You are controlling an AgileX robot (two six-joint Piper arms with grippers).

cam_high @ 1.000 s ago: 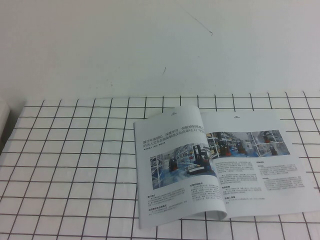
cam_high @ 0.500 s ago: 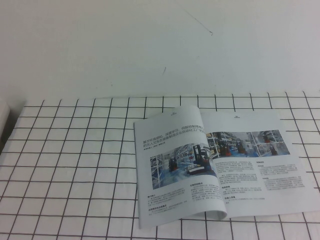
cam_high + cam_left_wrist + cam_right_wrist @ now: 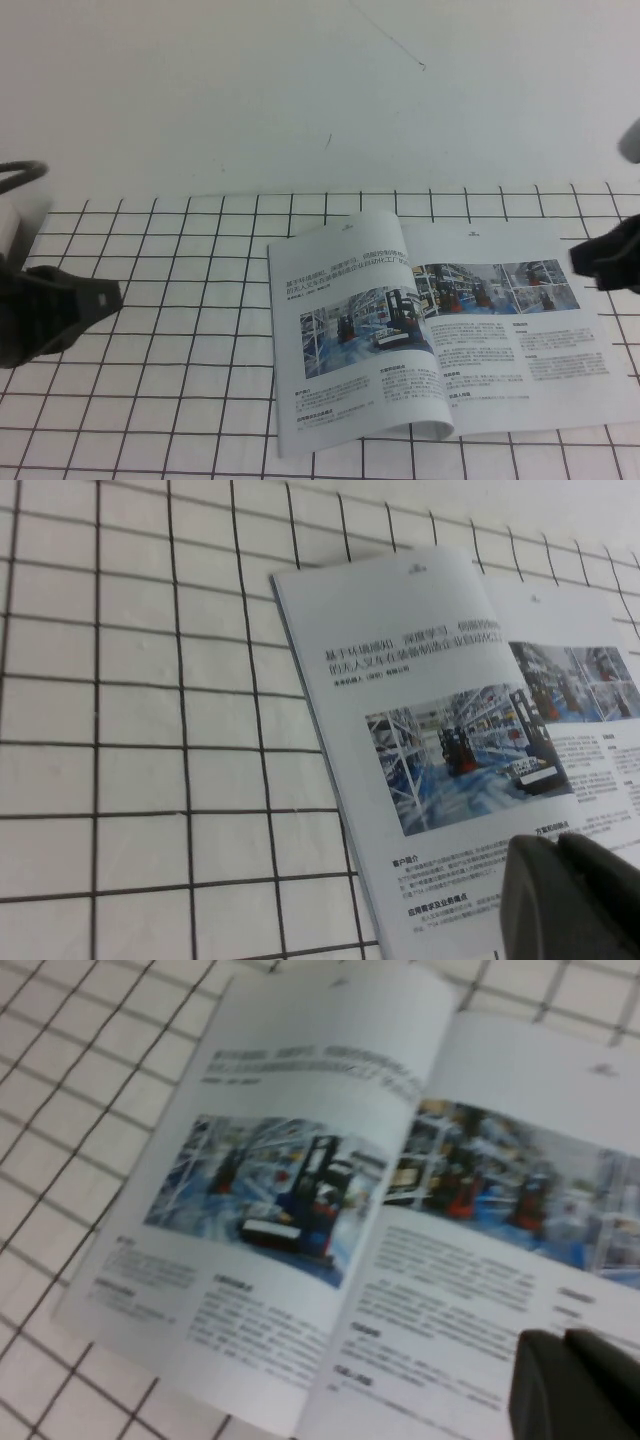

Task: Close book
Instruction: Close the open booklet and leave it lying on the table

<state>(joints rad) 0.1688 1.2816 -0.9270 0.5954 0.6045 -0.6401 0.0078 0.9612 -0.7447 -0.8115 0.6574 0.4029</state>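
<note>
Book [image 3: 470, 340] of white printed pages lies open on grid-cloth table [image 3: 150, 400], closed black left gripper [image 3: 112, 296] at 9 o'clock, closed right gripper [image 3: 578, 260] at 3.

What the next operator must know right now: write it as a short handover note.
Book: the thin glossy white-paged book lies open on the white black-gridded tablecloth. Its left page is arched up and its right page is flat.
Left gripper: over the cloth, left of the book, empty.
Right gripper: at the book's right edge, empty.
Done: nothing yet.
Left: fold one side over to close it.
</note>
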